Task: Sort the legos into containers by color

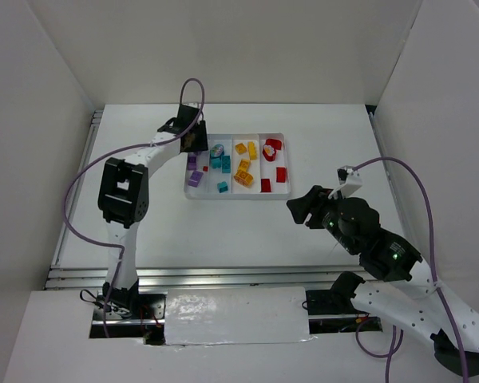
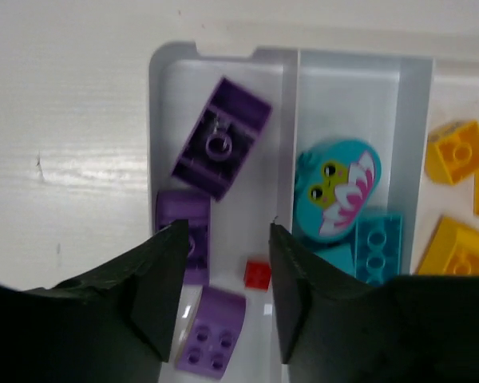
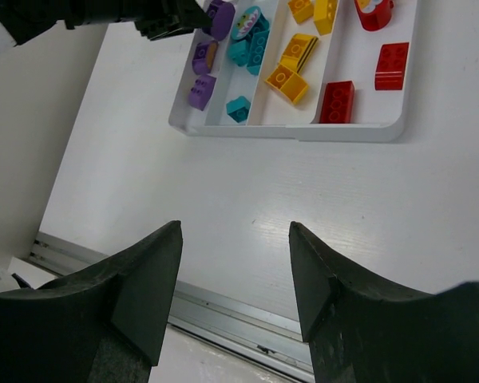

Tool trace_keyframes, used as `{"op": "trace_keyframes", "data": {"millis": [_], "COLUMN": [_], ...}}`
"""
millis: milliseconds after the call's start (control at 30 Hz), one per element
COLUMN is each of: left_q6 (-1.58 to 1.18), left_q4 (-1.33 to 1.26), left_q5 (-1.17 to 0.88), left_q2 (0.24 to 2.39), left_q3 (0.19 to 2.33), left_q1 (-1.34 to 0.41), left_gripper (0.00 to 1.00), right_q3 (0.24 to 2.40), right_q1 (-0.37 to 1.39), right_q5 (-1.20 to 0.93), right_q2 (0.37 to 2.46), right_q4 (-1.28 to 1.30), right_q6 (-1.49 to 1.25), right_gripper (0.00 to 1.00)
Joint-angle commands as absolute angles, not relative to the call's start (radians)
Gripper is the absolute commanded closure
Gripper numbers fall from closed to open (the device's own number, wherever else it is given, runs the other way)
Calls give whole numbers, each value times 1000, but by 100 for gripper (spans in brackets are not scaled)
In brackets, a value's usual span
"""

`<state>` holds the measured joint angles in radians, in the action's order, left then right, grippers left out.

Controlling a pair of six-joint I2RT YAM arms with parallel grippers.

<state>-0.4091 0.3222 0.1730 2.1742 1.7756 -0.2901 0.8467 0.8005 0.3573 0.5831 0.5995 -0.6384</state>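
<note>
We found the tray [image 1: 235,196] near the tabletop [image 1: 223,235] far edge | legos [image 1: 245,177] lay in its four compartments | left gripper [image 2: 227,231] hung over its far-left corner

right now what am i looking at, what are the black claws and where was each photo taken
Two robot arms stand on a table. One picture looks down from above; the others come from a camera on each wrist, so the black prongs are fingers. A white tray holds toy bricks in purple, teal, yellow and red lanes; one tiny red brick lies in the purple lane. The left gripper is open above it, the right gripper open over bare table. Both are empty.
</note>
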Motion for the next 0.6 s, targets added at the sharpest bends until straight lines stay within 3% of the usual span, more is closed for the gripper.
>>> {"op": "trace_keyframes", "data": {"millis": [0,100,200,567], "left_q6": [-452,-480,-477,-469], "left_q4": [273,282,311,357], "left_q5": [118,86,54,-8], "left_q2": [2002,1973,1997,2105], "left_q3": [1703,1654,1657,1667], "left_q1": [-290,-290,-290,-291], "left_gripper": [46,61,66,66], "right_q3": [839,824,819,799], "right_q1": [802,801,802,804], "right_q5": [350,341,328,333], "right_q2": [595,595,598,586], "right_q4": [592,580,581,603], "right_q6": [-638,-640,-640,-649], "right_gripper": [36,36,36,36]}}
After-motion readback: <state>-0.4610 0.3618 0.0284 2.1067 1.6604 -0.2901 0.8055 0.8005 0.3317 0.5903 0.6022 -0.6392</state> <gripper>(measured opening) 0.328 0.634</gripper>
